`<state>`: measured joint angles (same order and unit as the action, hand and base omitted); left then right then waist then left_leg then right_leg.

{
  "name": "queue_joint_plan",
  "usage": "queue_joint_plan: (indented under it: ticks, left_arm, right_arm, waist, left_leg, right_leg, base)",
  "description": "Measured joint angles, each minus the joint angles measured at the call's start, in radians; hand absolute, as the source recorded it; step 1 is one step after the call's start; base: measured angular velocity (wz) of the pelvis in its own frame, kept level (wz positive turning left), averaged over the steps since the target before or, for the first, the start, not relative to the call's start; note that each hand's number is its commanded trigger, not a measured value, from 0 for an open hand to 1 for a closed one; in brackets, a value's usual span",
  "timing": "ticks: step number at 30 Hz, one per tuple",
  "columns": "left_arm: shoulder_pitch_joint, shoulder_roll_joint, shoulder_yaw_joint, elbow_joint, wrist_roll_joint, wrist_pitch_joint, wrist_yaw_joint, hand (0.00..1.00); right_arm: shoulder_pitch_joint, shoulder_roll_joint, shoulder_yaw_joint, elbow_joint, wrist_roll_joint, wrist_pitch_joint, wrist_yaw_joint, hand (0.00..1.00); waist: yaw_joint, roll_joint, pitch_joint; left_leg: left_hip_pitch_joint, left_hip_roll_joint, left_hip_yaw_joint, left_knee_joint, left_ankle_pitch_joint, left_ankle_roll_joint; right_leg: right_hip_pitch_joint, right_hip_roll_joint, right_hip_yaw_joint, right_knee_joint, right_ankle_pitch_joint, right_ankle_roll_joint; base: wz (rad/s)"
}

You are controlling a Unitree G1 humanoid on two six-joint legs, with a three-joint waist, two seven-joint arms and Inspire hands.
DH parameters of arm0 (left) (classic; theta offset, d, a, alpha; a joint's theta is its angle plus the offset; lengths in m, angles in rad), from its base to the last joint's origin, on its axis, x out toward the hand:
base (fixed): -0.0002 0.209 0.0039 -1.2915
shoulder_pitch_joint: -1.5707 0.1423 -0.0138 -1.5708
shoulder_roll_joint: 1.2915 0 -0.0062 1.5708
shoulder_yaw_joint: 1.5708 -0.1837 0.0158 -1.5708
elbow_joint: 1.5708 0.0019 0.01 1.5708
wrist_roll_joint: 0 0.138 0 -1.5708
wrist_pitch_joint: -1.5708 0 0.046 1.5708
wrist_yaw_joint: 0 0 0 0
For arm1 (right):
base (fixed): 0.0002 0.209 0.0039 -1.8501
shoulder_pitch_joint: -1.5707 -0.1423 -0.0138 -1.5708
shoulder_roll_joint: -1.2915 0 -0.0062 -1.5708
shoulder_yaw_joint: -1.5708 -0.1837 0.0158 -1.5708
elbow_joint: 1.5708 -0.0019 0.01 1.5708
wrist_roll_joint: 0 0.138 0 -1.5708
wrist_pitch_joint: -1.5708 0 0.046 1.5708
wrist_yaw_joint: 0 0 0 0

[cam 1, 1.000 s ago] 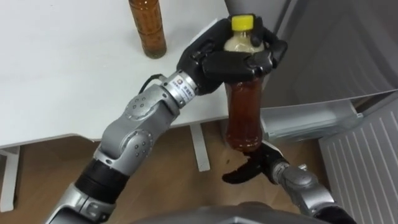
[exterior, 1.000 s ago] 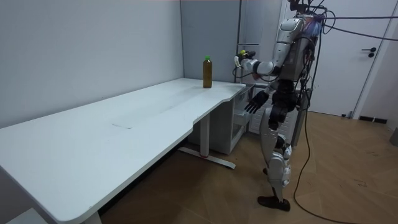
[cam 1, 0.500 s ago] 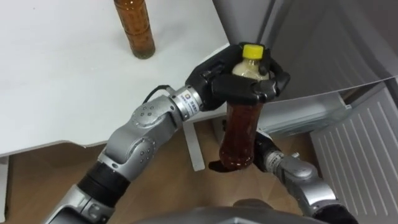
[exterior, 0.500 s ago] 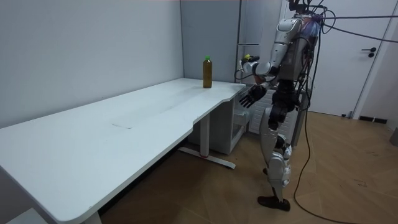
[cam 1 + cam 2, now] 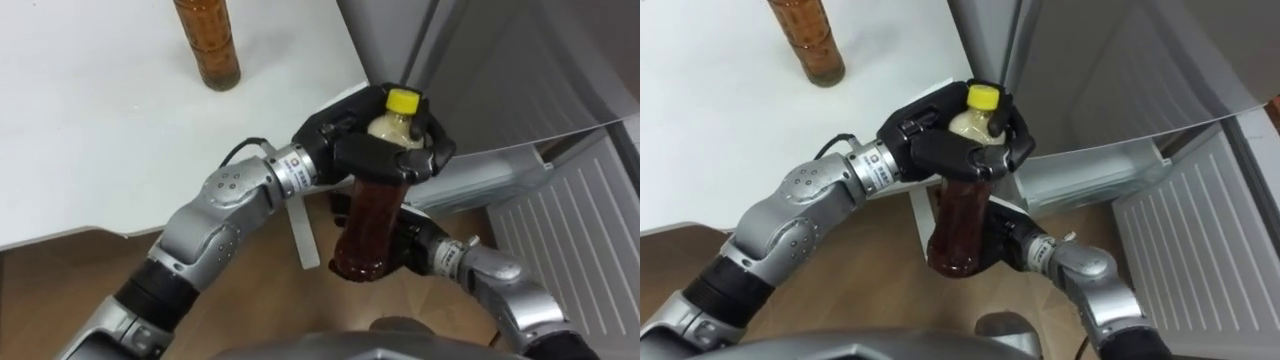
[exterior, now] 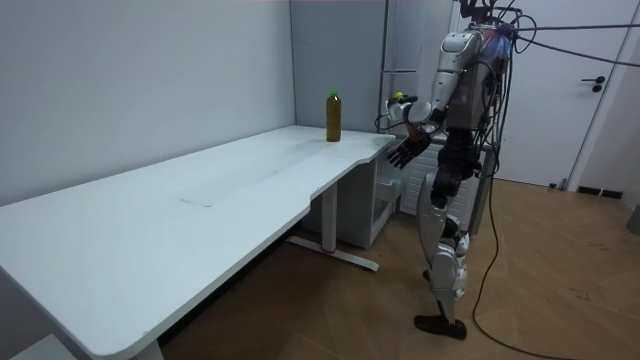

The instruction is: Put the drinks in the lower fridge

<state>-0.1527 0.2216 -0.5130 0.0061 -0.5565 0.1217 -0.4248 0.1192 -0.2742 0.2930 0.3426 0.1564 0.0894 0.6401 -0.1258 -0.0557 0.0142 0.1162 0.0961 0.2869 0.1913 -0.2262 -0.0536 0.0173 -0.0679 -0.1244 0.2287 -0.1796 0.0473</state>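
Held tea bottle [image 5: 372, 215]: clear plastic, brown liquid, yellow cap, pale band under the cap. It is off the table in mid-air, cap up, base tilted toward 7 o'clock, with the left hand [image 5: 385, 160] wrapped round its neck. Second tea bottle [image 5: 207, 45]: same brown liquid, green cap in the room view, upright on the white table [image 5: 100, 130] near the corner, at 11 o'clock from the held one. Lower fridge [image 5: 485, 185]: door open, pale inside showing, at 3 o'clock from the held one.

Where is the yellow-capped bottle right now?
Centre of the left eye view: the left hand grips the yellow-capped bottle by its neck, just off the white table's corner.
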Motion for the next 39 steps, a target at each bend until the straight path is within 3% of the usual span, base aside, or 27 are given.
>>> queue_joint_plan:
  ticks: [6, 14, 26, 35, 39]
  left_arm:
    - [0.0, 0.002, -0.002, 0.0, 0.111, -0.013, 0.0, 1.0]
    - [0.0, 0.035, -0.02, 0.001, 0.243, -0.014, 0.003, 1.0]
    - [0.0, 0.037, -0.027, 0.005, 0.245, -0.021, 0.005, 1.0]
    - [0.001, 0.047, -0.054, 0.005, 0.252, -0.086, 0.006, 1.0]
    - [0.008, 0.048, -0.052, 0.005, 0.257, -0.09, 0.006, 1.0]
  right_arm:
    - [0.005, -0.03, 0.01, -0.015, 0.002, -0.001, 0.058, 0.0]
    - [0.005, -0.054, 0.057, -0.076, 0.036, -0.003, 0.098, 0.0]
    - [-0.001, -0.067, 0.058, -0.09, 0.058, -0.003, 0.148, 0.0]
    - [0.005, -0.059, 0.055, -0.114, 0.201, -0.004, 0.14, 0.0]
    - [0.011, -0.04, 0.055, -0.113, 0.206, -0.001, 0.132, 0.0]
  waist:
    - [0.021, -0.013, -0.0004]
    - [0.022, -0.023, 0.0005]
    - [0.022, -0.028, 0.0038]
    - [0.023, -0.028, 0.0044]
    - [0.023, -0.025, 0.0038]
  left_leg:
    - [0.002, 0.0, -0.001, 0.004, 0.0, 0.0]
    - [0.001, 0.0, -0.001, 0.006, 0.0, 0.0]
    - [0.004, 0.0, 0.001, 0.006, 0.0, 0.0]
    - [-0.007, 0.0, 0.007, 0.006, 0.0, 0.0]
    - [-0.007, 0.001, 0.011, 0.006, 0.0, 0.0]
  right_leg:
    - [0.0, 0.002, 0.012, -0.001, 0.001, -0.001]
    - [0.001, 0.002, 0.013, -0.001, 0.002, -0.002]
    - [0.0, 0.002, 0.013, 0.005, 0.003, -0.003]
    - [-0.018, 0.002, 0.019, 0.013, 0.003, -0.004]
    - [-0.022, 0.003, 0.024, 0.015, 0.004, -0.005]
  base:
    - [-0.04]
    - [0.0]
    - [0.0]
    - [-0.02]
    - [-0.04]
